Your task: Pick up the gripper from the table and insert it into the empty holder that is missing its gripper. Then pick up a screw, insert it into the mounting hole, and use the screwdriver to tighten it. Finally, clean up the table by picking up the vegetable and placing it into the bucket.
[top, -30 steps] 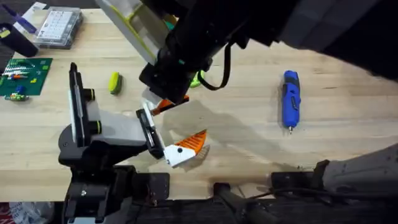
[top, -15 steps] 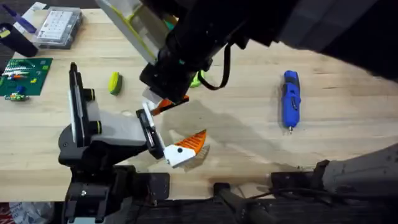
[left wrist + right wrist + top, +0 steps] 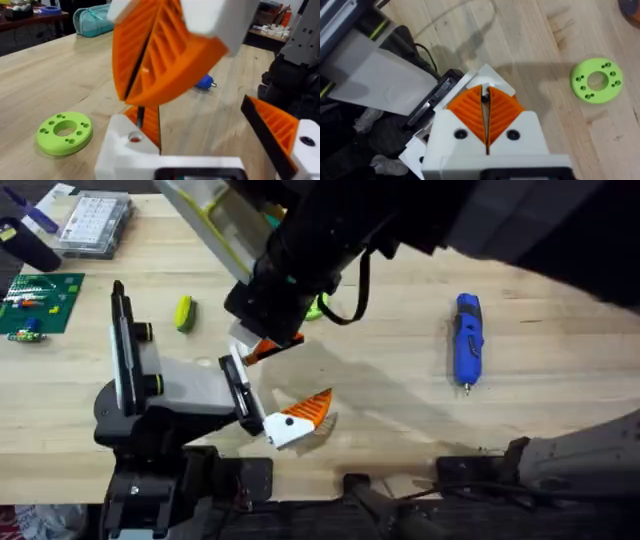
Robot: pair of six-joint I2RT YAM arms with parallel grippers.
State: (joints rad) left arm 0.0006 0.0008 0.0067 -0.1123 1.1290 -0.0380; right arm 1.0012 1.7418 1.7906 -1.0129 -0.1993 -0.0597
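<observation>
The holder (image 3: 165, 385) is pale grey with black plates and stands at the front left. The gripper (image 3: 298, 416), a white block with an orange ribbed tip, sits at the holder's near end (image 3: 274, 131). My right gripper (image 3: 485, 100) hovers just above the holder's black plate (image 3: 432, 97). It is shut on a small dark piece that looks like the screw, and its orange tips (image 3: 265, 348) show under the dark arm. My left gripper (image 3: 142, 122) is open, one finger right below the right fingers (image 3: 160, 55). The blue screwdriver (image 3: 468, 340) lies to the right. The yellow-green vegetable (image 3: 183, 312) lies behind the holder.
A green ring (image 3: 596, 80) lies on the wood just beyond the grippers. A clear parts box (image 3: 92, 222) and a green circuit board (image 3: 35, 302) sit at the far left. A teal zipped pouch lies at the table's far edge.
</observation>
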